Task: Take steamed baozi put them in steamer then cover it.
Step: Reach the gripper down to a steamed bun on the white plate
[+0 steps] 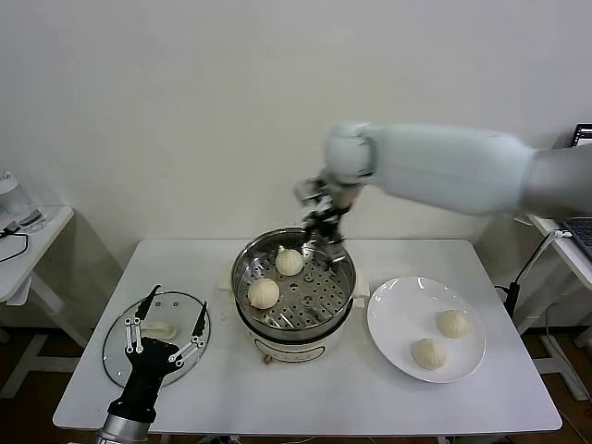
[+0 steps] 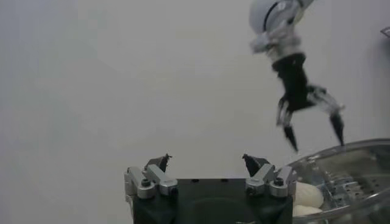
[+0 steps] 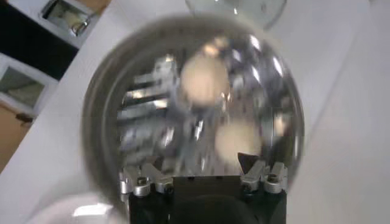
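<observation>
The shiny steel steamer (image 1: pixel 344 287) stands mid-table with two cream-white baozi on its perforated tray, one at the back (image 1: pixel 289 262) and one at the front left (image 1: pixel 264 293). Two more baozi (image 1: pixel 452 323) (image 1: pixel 428 352) lie on the white plate (image 1: pixel 393 319) to its right. My right gripper (image 1: pixel 322 233) hangs open and empty just above the steamer's far rim; its wrist view looks down on the steamer (image 3: pixel 103 122) and the two baozi (image 3: pixel 204 79) (image 3: pixel 237 139). The glass cover (image 1: pixel 118 356) with its cream handle lies flat at the left. My left gripper (image 1: pixel 166 324) is open above it.
A small side table (image 1: pixel 28 250) with a clear jug stands far left. Another table with a keyboard (image 1: pixel 578 236) is at the far right. The table's front edge runs just below the plate and cover.
</observation>
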`<state>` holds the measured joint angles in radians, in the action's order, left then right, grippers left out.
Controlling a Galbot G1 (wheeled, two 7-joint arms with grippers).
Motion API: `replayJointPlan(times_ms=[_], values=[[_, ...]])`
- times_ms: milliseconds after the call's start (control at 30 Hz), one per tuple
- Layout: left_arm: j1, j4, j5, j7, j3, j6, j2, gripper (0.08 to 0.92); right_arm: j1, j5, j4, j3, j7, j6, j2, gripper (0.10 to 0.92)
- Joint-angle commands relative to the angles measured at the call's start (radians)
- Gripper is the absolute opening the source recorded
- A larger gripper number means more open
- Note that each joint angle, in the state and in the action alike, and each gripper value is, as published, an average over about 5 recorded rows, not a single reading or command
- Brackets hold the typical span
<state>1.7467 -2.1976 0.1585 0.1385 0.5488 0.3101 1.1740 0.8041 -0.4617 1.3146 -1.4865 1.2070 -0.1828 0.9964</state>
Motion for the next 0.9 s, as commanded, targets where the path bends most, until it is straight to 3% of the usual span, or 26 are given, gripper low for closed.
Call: replayJointPlan(times_ms=[33, 333, 900], values=[[0.002, 0.000, 0.003, -0.001, -0.002, -0.003, -0.001, 0.823, -0.032, 0.169, 0.052, 0.001, 0.108, 0.096, -0.388, 0.823], [0.016, -0.001, 0.013, -0.001, 0.005, -0.005, 0.005, 0.823, -0.340, 0.242, 0.069, 0.086, 0.091, 0.115, -0.478, 0.823], [0.025, 0.006, 0.030, 0.002, 0.011, 0.000, 0.007, 0.823, -0.560, 0.367, 0.037, 0.219, -0.013, 0.095, -0.393, 0.823]])
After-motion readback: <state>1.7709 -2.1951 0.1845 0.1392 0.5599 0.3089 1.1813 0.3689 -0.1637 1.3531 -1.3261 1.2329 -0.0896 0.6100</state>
